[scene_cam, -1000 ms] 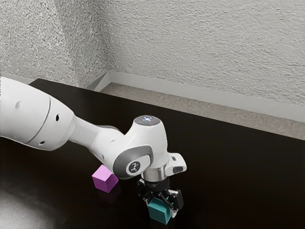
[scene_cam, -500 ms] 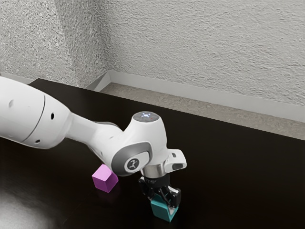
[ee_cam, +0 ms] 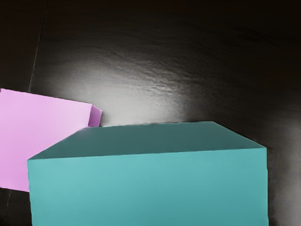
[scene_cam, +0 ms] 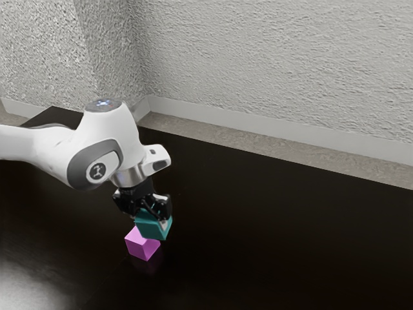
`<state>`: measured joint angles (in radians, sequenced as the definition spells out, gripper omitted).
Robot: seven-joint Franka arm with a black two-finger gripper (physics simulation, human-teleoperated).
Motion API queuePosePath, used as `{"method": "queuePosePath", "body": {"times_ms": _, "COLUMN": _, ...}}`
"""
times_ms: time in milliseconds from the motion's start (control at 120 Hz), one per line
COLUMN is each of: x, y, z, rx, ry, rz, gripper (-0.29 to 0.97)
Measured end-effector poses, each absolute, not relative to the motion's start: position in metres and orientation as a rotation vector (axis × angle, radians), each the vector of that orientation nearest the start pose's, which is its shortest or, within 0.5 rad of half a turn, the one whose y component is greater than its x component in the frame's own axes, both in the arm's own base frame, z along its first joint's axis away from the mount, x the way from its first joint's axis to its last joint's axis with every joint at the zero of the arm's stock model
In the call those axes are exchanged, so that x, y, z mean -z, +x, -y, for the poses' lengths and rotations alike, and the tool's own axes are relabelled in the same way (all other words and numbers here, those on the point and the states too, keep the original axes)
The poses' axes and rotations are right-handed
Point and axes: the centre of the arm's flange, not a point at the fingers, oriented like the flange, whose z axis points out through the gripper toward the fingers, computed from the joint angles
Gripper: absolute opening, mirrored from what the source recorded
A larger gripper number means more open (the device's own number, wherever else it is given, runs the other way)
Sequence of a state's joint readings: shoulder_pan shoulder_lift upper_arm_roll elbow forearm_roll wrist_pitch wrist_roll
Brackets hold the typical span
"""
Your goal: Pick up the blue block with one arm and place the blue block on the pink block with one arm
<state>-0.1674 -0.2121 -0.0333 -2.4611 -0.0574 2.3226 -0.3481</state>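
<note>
1. Gripper first: it is black, it points down, and its two fingers pinch the blue block from two sides.
2. That block is up off the dark table. It hangs right over the pink block, a little toward the exterior view's right.
3. I cannot tell if the two blocks touch or if there is a thin gap between them.
4. From the hand's camera, the blue block is big and close under the hand. The pink block peeks out from behind one side of it, so I think the two are not lined up all the way.
5. How will the blue block feel? It looks like a small, hard cube with flat, smooth sides. I think it is light and will not bend or squash.
6. Smooth sides can be slippery. I think a firm, even squeeze is best, so it does not slide or twist.
7. Best place to hold it, I think, is on two flat sides that face away from each other, near the middle, not on a corner. That looks like how it is held now.
8. Pink block is small too, so its top is a small place to land on. I think the blue one must sit flat and in the middle, or it may tip off.
9. Pink block may be light as well. A bump from the side could push it away.
</note>
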Motion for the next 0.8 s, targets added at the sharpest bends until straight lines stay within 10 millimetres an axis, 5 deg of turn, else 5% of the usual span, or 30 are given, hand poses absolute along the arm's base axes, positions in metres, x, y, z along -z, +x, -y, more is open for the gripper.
{"method": "queuePosePath", "body": {"times_ms": 317, "x": -0.369, "y": 0.448, "z": 0.04, "rx": -0.004, "ry": -3.128, "rz": 0.395, "gripper": 0.36}}
{"method": "queuePosePath", "body": {"times_ms": 800, "x": -0.346, "y": 0.474, "z": 0.025, "rx": -0.084, "ry": -3.124, "rz": 0.299, "gripper": 0.36}}
